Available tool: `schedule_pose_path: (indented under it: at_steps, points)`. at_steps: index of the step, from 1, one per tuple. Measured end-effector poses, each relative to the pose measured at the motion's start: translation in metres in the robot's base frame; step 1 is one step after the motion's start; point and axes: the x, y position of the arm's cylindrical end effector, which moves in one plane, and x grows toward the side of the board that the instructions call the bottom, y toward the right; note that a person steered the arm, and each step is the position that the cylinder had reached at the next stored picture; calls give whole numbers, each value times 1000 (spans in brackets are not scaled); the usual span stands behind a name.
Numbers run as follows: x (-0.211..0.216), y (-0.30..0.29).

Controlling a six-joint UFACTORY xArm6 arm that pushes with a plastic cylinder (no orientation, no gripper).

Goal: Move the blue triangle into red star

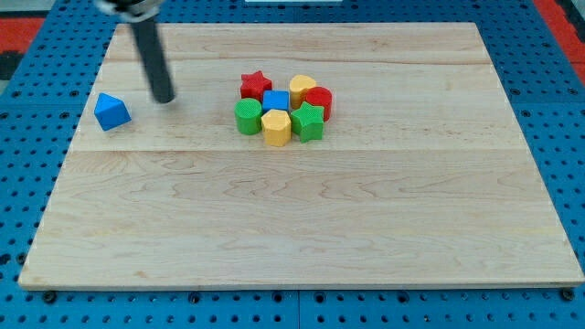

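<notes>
You'll find the blue triangle (111, 111) near the left edge of the wooden board (302, 219), in the upper part of the view, well apart from every other block. It lies flat, with one corner aimed toward the view's top and slightly left; its flat base faces the view's bottom-right. It is close to equal-sided, so you cannot pick out a clear long axis.

My tip (164, 98) sits just to the right of the blue triangle, a little higher in the view, with a small gap of bare wood between them, not touching. The rod rises from there toward the view's top-left and leaves the frame. There are no jaws on this rod, so you have nothing to read as spread or pressed together; it holds nothing.

Look right of my tip, and you'll see the cluster near the board's upper middle. The red star (255, 84) is its top-left member, on the side nearest the tip. Just beside it are the blue cube (276, 100), a yellow heart (303, 87) and a red cylinder (318, 100). Along the cluster's lower edge stand a green cylinder (247, 117), a yellow hexagon (276, 127) and a green star (309, 121), all packed close together
</notes>
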Motion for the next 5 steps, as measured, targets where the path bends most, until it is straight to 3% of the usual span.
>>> schedule_pose_path:
  at_steps: [1, 2, 3, 4, 5]
  points:
    - [73, -20]
    - [64, -88]
    - [35, -101]
    - [21, -47]
    - [-9, -35]
